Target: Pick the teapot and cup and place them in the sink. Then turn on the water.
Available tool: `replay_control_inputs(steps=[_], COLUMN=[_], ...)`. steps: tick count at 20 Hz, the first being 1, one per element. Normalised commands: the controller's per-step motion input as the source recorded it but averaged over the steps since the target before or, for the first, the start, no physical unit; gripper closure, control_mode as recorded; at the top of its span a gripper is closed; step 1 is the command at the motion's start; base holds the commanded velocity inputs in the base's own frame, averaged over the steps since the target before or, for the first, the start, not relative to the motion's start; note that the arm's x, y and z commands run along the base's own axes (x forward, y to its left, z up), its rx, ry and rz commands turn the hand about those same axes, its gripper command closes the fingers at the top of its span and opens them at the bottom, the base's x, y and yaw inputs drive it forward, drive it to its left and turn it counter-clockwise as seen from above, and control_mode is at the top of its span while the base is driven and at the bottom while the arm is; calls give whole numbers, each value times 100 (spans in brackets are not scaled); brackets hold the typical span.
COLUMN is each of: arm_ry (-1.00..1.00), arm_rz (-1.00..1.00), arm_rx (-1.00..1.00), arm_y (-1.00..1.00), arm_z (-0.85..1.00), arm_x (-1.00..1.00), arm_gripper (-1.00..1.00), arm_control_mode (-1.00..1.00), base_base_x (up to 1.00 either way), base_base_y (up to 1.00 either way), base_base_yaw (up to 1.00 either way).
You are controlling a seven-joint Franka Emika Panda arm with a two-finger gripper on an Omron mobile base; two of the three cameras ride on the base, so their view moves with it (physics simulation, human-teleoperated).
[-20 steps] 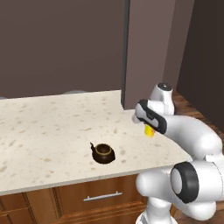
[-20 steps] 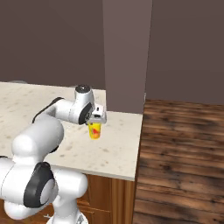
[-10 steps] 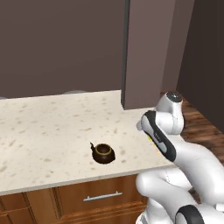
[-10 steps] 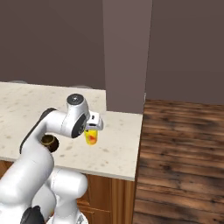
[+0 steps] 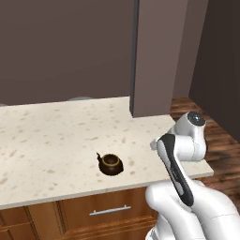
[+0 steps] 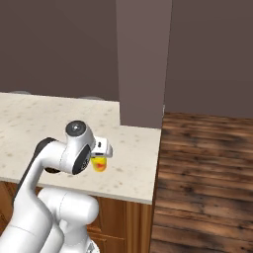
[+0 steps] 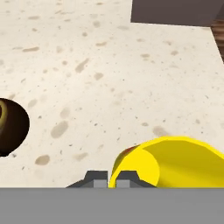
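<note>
My gripper (image 6: 101, 156) is shut on the cup (image 6: 99, 164), a bright yellow tumbler with a red-orange mark, and holds it just above the counter's right end. In the hand view the cup (image 7: 175, 162) lies tilted against the fingertips (image 7: 99, 178), its open mouth facing up toward the camera. The teapot (image 5: 110, 164), squat and dark brown with a gold-rimmed opening, stands on the speckled counter (image 5: 51, 131) near its front edge, left of my arm. The teapot (image 7: 9, 127) also shows at the left edge of the hand view. The sink and the water are out of view.
A tall dark cabinet column (image 5: 157, 56) rises from the counter's back right corner. The counter ends at its right edge (image 6: 155, 163), with wooden floor (image 6: 207, 173) beyond. Drawers with a metal handle (image 5: 110, 210) sit below the front edge.
The arm has folded back toward the base, carrying the cup lower and nearer the counter's front edge. The teapot has stayed in place.
</note>
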Motion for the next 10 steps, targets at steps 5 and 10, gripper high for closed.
replay_control_inputs(steps=[5,10], arm_ry=[-2,-6], arm_rz=[0,0], arm_rx=[0,0], arm_y=[0,0], arm_z=[0,0], arm_x=[-25,-37], arm_gripper=[100,100], arm_control_mode=[-100,-100], base_base_x=[0,0], base_base_y=[0,0], base_base_yaw=[0,0])
